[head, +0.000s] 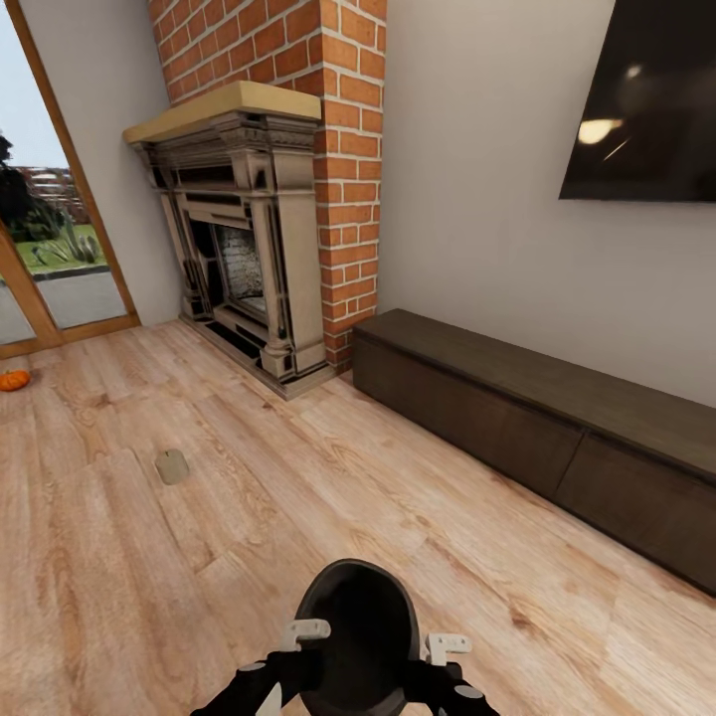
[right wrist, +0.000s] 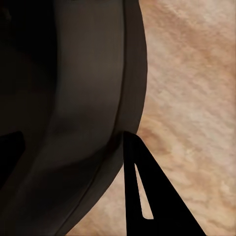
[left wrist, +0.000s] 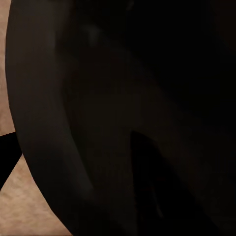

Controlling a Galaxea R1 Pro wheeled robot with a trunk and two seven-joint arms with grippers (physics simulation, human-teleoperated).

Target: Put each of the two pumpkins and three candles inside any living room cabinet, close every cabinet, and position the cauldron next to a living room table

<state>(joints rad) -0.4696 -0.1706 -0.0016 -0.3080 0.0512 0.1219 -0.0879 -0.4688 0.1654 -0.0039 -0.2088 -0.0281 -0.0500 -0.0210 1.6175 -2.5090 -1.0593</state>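
Note:
The black cauldron hangs low in front of me, held at its rim from both sides. My left gripper is shut on its left rim and my right gripper on its right rim. The right wrist view has the cauldron wall with one dark finger outside it. Up close in the left wrist view is the cauldron's dark inside. A tan candle lies on the floor ahead to the left. An orange pumpkin sits at the far left. The long dark-brown cabinet runs along the right wall, fronts shut.
A brick chimney with a dark ornate fireplace stands ahead against the back wall. A glass door is at the left. A dark TV screen hangs above the cabinet. Wood floor lies between me and the cabinet.

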